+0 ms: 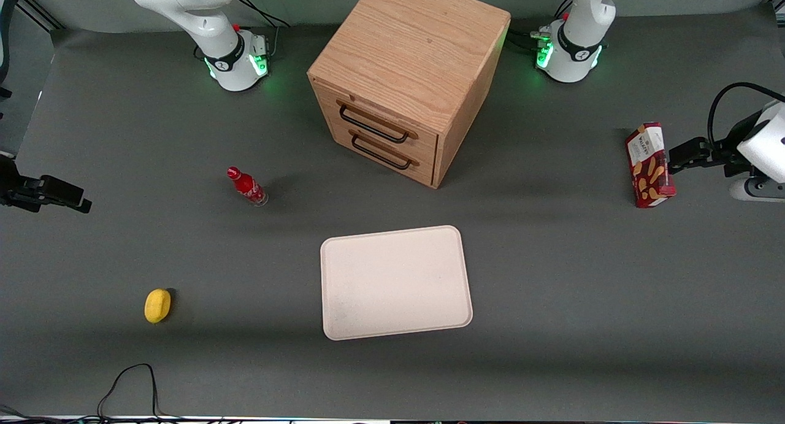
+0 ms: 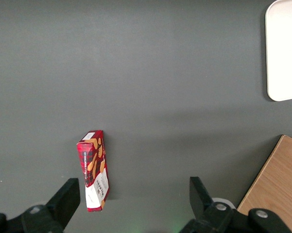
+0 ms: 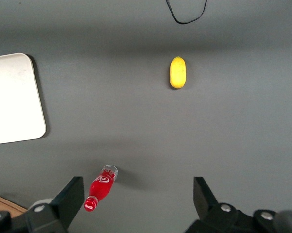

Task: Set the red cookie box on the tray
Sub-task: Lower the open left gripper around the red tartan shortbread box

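In the middle of the table the big wooden drawer cabinet is sitting, and the tray is lying flat in front of it, nearer to the front camera, with nothing on it. I am looking at the red cookie box next — it is lying on the table well toward the working arm's end, well apart from the tray. My gripper is hanging above the table close by the box, and its two fingers are spread wide with nothing between them. In the wrist view the box is sitting just beside one finger, not yet between the two. A small red bottle and a yellow lemon are sitting toward the parked arm's end, and I am leaving them alone.

So I think the job is only starting — nothing is picked up yet. I am still needing to line up over the box, grab it, carry it across and set it down on the tray.
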Motion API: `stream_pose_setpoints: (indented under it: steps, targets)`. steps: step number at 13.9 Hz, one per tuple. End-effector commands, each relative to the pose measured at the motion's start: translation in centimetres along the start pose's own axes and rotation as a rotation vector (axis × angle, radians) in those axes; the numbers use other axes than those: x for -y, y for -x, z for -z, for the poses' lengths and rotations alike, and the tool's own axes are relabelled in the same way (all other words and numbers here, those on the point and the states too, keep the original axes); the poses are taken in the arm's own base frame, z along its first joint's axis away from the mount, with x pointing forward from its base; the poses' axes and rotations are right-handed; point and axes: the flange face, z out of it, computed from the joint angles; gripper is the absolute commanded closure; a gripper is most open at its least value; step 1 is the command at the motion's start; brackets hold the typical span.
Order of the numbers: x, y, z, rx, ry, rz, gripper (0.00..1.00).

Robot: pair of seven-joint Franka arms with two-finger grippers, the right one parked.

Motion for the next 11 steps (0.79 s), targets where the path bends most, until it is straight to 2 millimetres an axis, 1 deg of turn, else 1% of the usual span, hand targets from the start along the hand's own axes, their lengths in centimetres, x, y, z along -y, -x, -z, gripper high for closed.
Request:
stream_pose_setpoints:
  steps: [1, 2, 3, 4, 6, 7, 9, 10, 11]
  targets:
    - [-0.1, -0.2, 0.5, 0.01, 0.004, 0.008, 0.0]
    - [0.0, -0.2, 0.5, 0.012, 0.004, 0.002, 0.0]
    - [0.5, -0.1, 0.3, 0.021, 0.004, 0.005, 0.0]
    - [2.0, 0.1, 0.2, 0.028, -0.004, 0.027, 0.0]
    - [3.5, 0.5, -0.2, 0.048, -0.045, 0.002, 0.0]
    - [5.9, 1.3, -0.4, 0.061, -0.047, -0.016, 0.0]
    - [10.3, 3.9, -0.8, 0.054, -0.031, -0.034, 0.0]
    - [11.8, 5.3, -1.2, 0.053, -0.024, -0.034, 0.0]
    - [12.8, 6.9, -1.5, 0.042, -0.019, -0.032, 0.0]
